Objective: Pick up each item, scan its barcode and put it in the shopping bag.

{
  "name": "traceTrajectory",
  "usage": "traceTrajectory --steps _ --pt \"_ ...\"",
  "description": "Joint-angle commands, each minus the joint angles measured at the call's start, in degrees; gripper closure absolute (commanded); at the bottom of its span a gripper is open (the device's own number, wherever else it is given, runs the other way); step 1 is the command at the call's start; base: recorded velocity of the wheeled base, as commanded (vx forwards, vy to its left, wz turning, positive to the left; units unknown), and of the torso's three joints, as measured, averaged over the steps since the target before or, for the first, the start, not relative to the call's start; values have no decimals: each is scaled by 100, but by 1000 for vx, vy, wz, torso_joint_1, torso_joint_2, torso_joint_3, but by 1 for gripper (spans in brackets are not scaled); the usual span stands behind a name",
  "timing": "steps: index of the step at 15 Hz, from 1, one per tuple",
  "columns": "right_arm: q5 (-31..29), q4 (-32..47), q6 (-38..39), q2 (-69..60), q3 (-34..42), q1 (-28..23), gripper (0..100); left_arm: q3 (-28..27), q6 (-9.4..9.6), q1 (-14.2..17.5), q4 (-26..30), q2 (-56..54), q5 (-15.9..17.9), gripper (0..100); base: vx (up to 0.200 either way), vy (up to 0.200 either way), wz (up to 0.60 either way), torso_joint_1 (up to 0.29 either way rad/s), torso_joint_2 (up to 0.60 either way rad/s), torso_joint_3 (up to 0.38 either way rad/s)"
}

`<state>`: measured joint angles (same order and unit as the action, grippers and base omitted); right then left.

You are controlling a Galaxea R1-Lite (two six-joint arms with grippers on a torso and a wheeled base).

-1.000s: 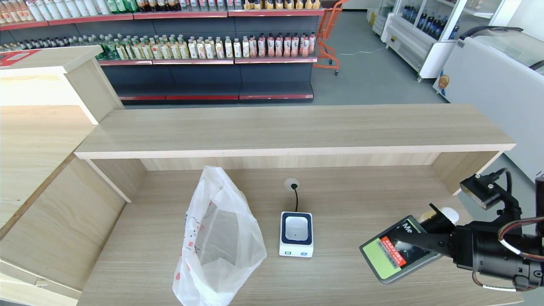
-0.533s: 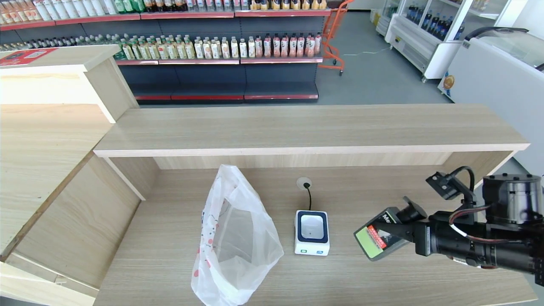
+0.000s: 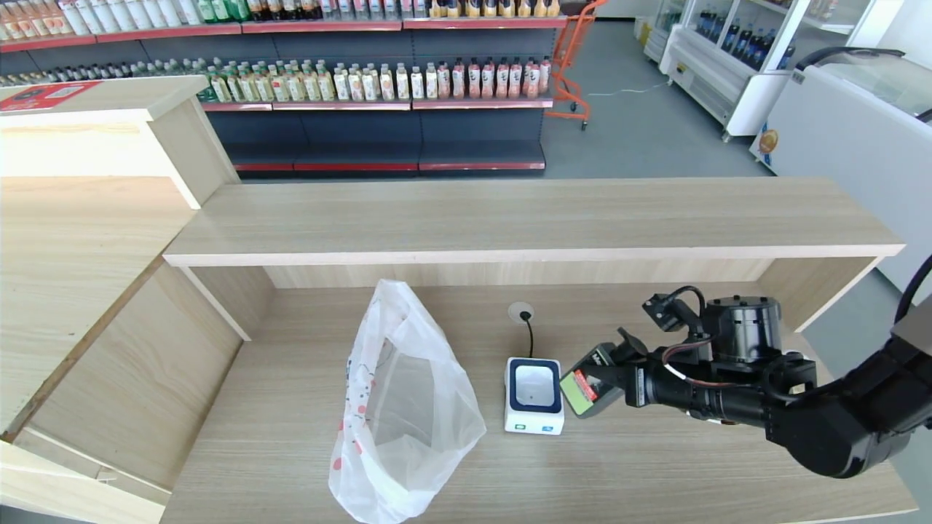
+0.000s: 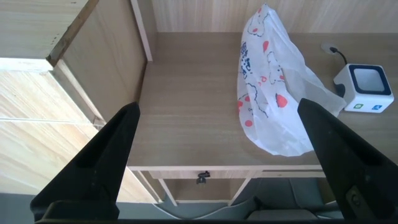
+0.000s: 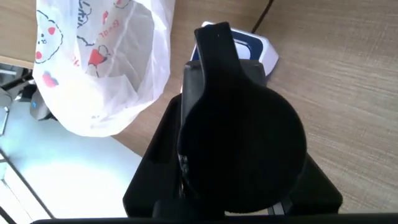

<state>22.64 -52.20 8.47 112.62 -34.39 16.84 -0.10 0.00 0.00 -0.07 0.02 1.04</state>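
The right tool [image 3: 610,372] is clamped on one end of the flat packet [image 3: 585,383], held above the middle of the table [image 3: 655,466], just beside the scanner [image 3: 534,394] on its right-edge side. The left tool [image 4: 217,106] hangs with fingers apart off the front left corner. The packet's free corner could knock the scanner, or a tilted label may not read

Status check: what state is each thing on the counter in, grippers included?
shopping bag: standing open, looks empty.
scanner: on the counter, window up, cable attached.
packet: held tilted at the scanner's right edge.
right gripper: shut on the packet.
left gripper: open, empty.
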Motion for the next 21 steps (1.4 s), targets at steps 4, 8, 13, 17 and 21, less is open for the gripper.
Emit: traceTrajectory --steps 4,8,13,17,21 --pt "-31 -379 -47 973 -455 329 100 1 0 0 -1 -2 2 0 0 0 0 0 0 0" --pt "-58 -343 -153 1298 -973 426 100 1 0 0 -1 -2 2 0 0 0 0 0 0 0" --pt "-67 -343 -417 1491 -1096 479 100 1 0 0 -1 -2 2 0 0 0 0 0 0 0" --pt "-67 -370 -575 1649 -1237 487 100 1 0 0 -1 -2 2 0 0 0 0 0 0 0" --pt "-31 -326 -487 1535 -1377 487 100 1 0 0 -1 -2 2 0 0 0 0 0 0 0"
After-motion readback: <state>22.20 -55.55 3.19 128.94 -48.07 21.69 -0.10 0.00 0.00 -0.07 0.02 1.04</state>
